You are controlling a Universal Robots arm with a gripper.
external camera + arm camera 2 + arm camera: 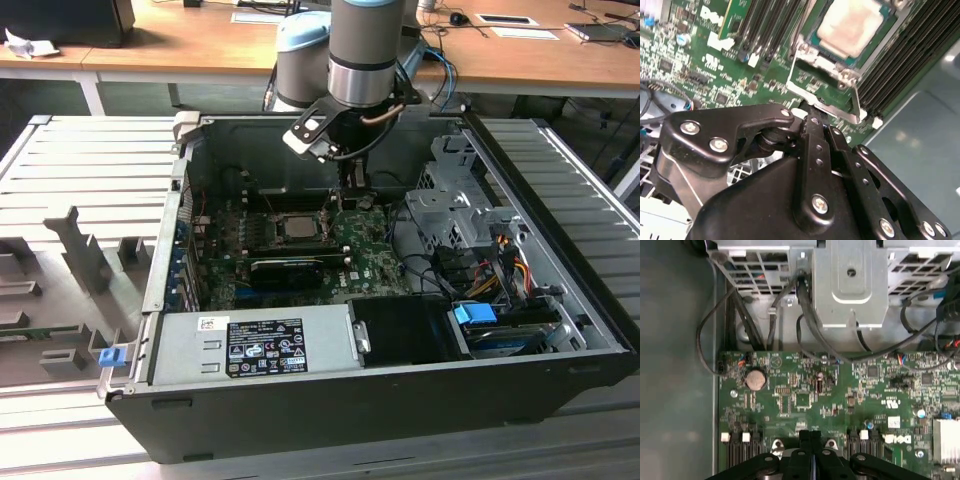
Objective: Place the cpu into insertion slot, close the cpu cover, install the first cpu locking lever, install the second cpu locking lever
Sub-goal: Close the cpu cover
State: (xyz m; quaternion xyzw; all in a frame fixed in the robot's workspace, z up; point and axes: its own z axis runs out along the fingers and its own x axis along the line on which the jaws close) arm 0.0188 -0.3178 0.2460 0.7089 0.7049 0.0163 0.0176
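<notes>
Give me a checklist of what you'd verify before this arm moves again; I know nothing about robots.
1. cpu lying flat in the insertion slot: ok.
2. cpu cover closed over the chip: not ok, it stands tilted open beside the slot.
3. Gripper shut, right at the cover's edge: ok.
4. Gripper actually touching the cover: cannot tell.
5. Cables away from the slot: ok, they hang by the metal drive cage.
</notes>
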